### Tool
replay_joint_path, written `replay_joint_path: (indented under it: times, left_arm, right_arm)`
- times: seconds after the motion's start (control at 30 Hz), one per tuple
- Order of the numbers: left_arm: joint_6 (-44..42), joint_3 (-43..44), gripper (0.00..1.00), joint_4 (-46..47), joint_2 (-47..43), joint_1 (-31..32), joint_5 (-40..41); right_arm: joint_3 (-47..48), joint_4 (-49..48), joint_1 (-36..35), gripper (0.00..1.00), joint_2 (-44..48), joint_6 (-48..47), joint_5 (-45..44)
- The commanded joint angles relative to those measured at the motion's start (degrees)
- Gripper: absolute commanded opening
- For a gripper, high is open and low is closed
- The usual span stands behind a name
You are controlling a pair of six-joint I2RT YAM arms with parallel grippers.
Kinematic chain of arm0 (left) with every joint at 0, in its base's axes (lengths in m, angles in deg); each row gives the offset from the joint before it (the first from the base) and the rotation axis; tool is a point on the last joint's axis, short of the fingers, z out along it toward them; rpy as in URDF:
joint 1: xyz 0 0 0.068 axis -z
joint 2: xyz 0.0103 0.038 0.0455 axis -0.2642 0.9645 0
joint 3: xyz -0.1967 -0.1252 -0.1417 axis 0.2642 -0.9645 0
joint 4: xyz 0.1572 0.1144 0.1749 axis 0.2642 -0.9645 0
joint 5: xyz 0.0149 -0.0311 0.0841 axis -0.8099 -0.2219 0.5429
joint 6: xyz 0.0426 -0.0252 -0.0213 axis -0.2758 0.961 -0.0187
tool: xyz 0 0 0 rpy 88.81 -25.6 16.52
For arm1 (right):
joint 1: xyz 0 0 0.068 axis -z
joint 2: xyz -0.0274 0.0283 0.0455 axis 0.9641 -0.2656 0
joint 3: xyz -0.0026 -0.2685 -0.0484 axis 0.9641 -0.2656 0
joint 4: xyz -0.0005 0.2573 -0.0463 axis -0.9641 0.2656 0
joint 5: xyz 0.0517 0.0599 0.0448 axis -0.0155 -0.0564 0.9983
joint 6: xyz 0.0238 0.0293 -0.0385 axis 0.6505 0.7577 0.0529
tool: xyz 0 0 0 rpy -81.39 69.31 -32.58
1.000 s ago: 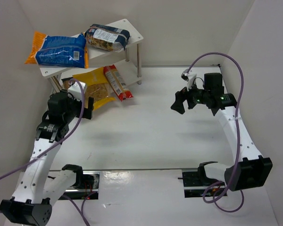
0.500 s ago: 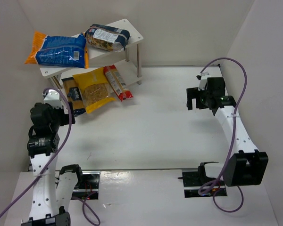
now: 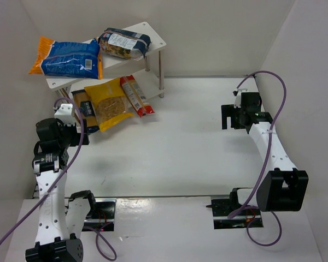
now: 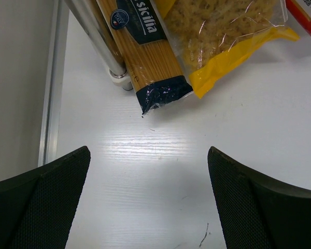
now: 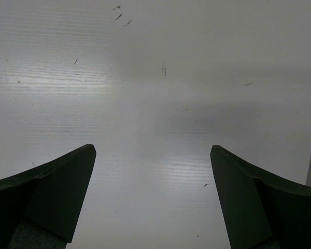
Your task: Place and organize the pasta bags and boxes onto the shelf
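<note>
On the top board of the shelf [image 3: 153,33], the blue-and-orange bag [image 3: 68,57] lay flat with its long side along the board, and its orange end hung over the left edge of the shelf. Beside it, on the right half of the same board, was the dark-blue-and-clear bag [image 3: 124,43], also lying flat, with a white label facing up.

Under this board, on the lower level, three packets lay side by side, and their near ends came out past the front of the shelf. The long golden spaghetti packet [image 4: 145,52] was the most left one; its long axis ran from the back of the shelf toward the left arm, and its dark blue end lay just beside the metal leg [image 4: 96,39]. The yellow bag [image 3: 110,103] was in the middle, showing short pasta through clear film. The narrow red packet [image 3: 135,95] was on the right, pointing toward the near right.

The left pincer [image 4: 147,171] hung just in front of the left corner of the shelf, with fingers wide apart and nothing between them. The right pincer [image 5: 153,155] was well to the right of the shelf, over the white worktop [image 3: 180,136], also spread wide and holding nothing.
</note>
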Motion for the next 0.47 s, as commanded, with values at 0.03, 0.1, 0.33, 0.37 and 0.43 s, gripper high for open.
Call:
replay_joint_path:
  times: [0.03, 0.1, 0.33, 0.37, 0.43]
  left_arm:
    - [-1.0, 0.2, 1.00, 0.8, -0.4, -0.4, -1.8]
    - [-1.0, 0.2, 1.00, 0.8, -0.4, -0.4, -1.8]
    - [-1.0, 0.2, 1.00, 0.8, -0.4, -0.4, -2.4]
    - [-1.0, 0.2, 1.00, 0.8, -0.4, -0.4, -2.4]
    - [-1.0, 0.2, 1.00, 0.8, -0.4, -0.4, -2.4]
  right_arm:
    - [-0.1, -2.7, -0.1, 1.00, -0.4, 0.0, -0.4]
    - [-0.1, -2.7, -0.1, 1.00, -0.4, 0.0, -0.4]
    - [-0.1, -2.7, -0.1, 1.00, -0.4, -0.5, -0.4]
    - [-0.1, -2.7, -0.1, 1.00, -0.4, -0.5, 0.1]
    - [-0.1, -2.7, -0.1, 1.00, -0.4, -0.5, 0.1]
